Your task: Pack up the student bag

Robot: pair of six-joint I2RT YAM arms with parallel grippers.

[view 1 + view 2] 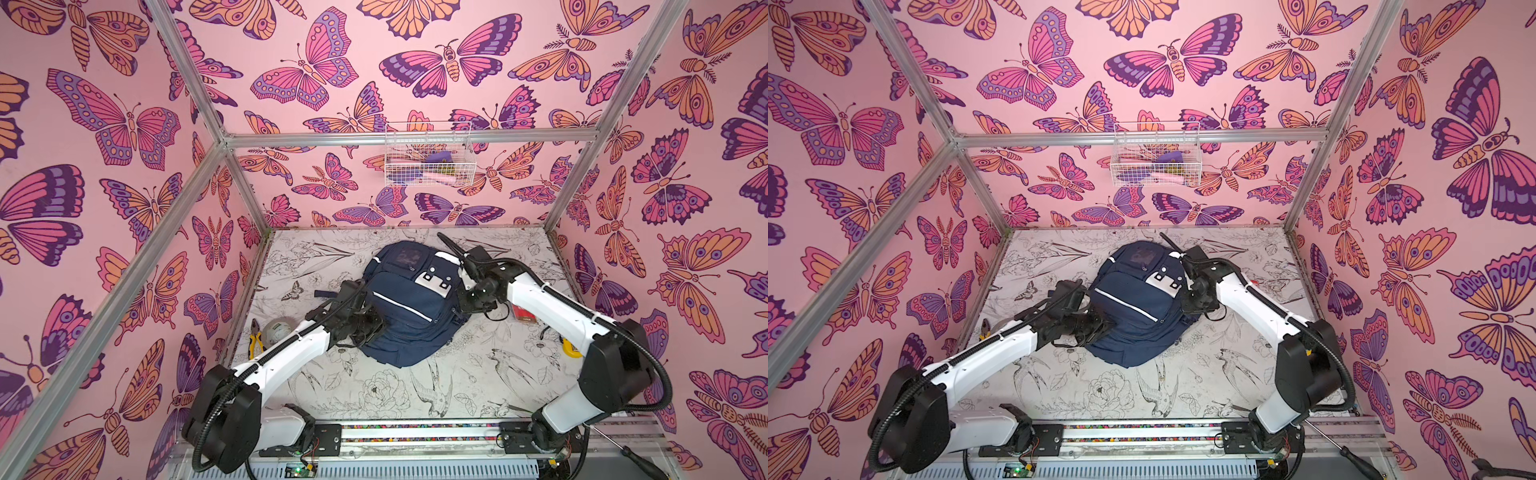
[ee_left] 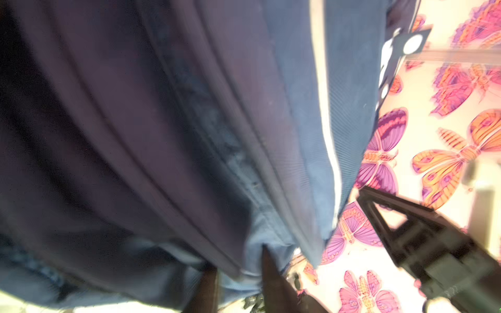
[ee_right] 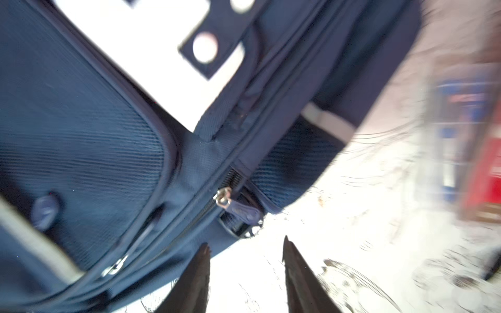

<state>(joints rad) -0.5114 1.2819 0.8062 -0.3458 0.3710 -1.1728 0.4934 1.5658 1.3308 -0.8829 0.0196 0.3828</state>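
One white stripe crosses the plump navy student bag (image 1: 409, 328); right tool (image 3: 246, 242) released, left tool (image 2: 237, 258) unclear.

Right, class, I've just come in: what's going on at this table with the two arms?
Two robot arms are busy with the student bag, a navy backpack lying front-up on the table. The left hand is pressed into the fabric on one side of the bag; whether it grips is unclear. The right hand is open at the opposite side, near a zip pull, holding nothing. Pliers lie unpacked by the table's left edge.
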